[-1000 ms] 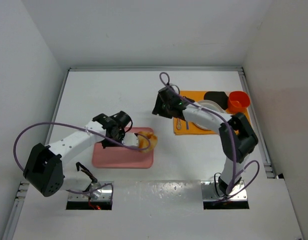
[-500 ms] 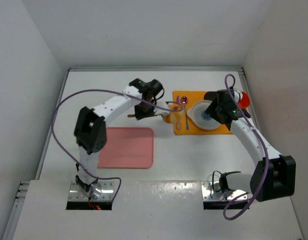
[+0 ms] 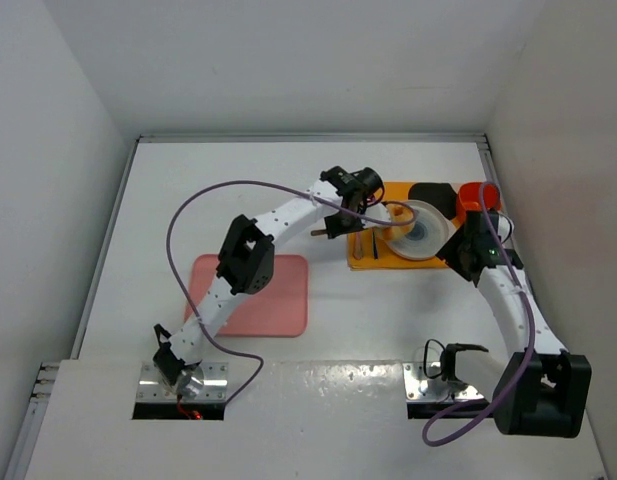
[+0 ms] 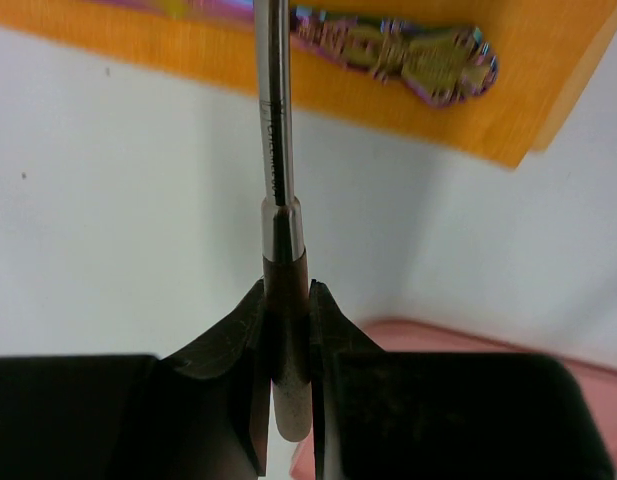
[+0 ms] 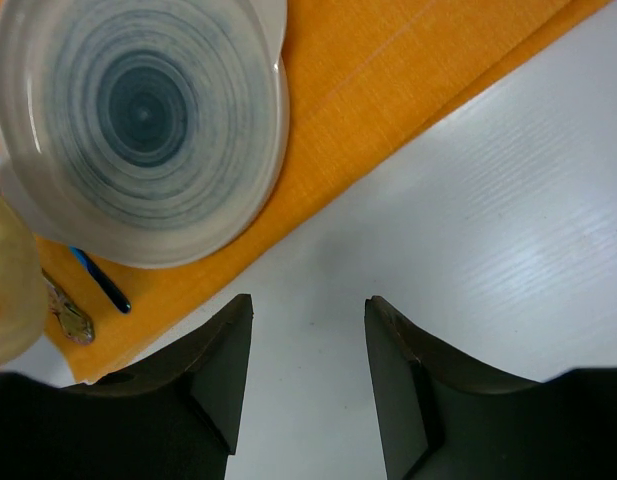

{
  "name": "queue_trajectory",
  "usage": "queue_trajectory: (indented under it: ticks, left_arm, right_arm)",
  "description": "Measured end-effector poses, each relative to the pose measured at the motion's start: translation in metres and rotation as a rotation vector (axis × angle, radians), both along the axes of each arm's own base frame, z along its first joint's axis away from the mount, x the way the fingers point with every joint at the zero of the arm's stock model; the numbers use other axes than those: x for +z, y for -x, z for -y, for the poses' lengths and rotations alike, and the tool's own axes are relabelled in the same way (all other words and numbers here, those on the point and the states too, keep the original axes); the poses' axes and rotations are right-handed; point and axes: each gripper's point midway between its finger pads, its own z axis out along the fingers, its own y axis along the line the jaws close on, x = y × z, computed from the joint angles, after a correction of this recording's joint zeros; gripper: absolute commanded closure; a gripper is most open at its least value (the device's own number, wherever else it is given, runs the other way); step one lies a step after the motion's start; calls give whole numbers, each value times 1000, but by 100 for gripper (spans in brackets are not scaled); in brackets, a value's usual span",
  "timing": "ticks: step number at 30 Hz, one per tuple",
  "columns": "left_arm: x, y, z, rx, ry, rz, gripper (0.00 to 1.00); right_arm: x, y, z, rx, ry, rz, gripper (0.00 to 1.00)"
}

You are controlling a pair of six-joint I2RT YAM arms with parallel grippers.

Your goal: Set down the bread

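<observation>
Your left hand (image 4: 286, 300) is clamped on the brown grip of a slim steel rod (image 4: 276, 150). Its 2 fingers (image 4: 233, 340) press the grip from either side, and the butt end shows between them. The rod runs straight out from the hand, over bare worktop (image 4: 118, 200), to the orange mat (image 4: 548, 60). There it passes beside an ornate spoon (image 4: 408, 50) lying on that mat. A corner of the pink mat (image 4: 438, 335) shows low in that view, beside the hand.

From above, the rod's long axis lies nearly left to right, with its tip toward the plate (image 3: 428, 235). The bread (image 3: 389, 212) sits at that tip, at the plate's left rim, above the orange mat. You cannot tell whether it touches the plate or hangs clear of it. It reads as a round pale lump with no long axis to speak of. Its scored top cannot be made out, so which way it faces cannot be told. The right wrist view catches only a blurred edge of it beside the rim.

Your right hand (image 5: 306, 305) has its fingers apart with nothing between them. It is over bare worktop just off the orange mat's edge, to the plate's right. At the mat's far side are a red cup (image 3: 476, 198) and a black object (image 3: 433, 193).
</observation>
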Motion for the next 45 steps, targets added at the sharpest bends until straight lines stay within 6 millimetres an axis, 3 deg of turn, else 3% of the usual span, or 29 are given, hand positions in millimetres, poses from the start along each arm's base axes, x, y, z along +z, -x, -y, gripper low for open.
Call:
queue_trajectory:
  ticks: [6,12,22,30,39,45]
  left_arm:
    - [0,-6,23,35,34,71,100]
    - [3,-27,32,58,12,209,100]
    - [-42,-41,56,5,-68,341,100]
    - [-35,-61,64,-42,-140,529,100]
    - [1,-77,72,-138,-292,833,100]
    - [27,-94,73,-161,-350,937,100]
  right_arm:
    - [-10,9,-5,32,-19,-30,51]
    - [-11,10,-3,40,-16,-35,51]
    - [-12,11,2,40,-14,-38,52]
    - [-12,12,4,38,-13,-39,52]
    - [-11,12,4,41,-11,-37,52]
    - [-6,11,3,47,-15,-17,52]
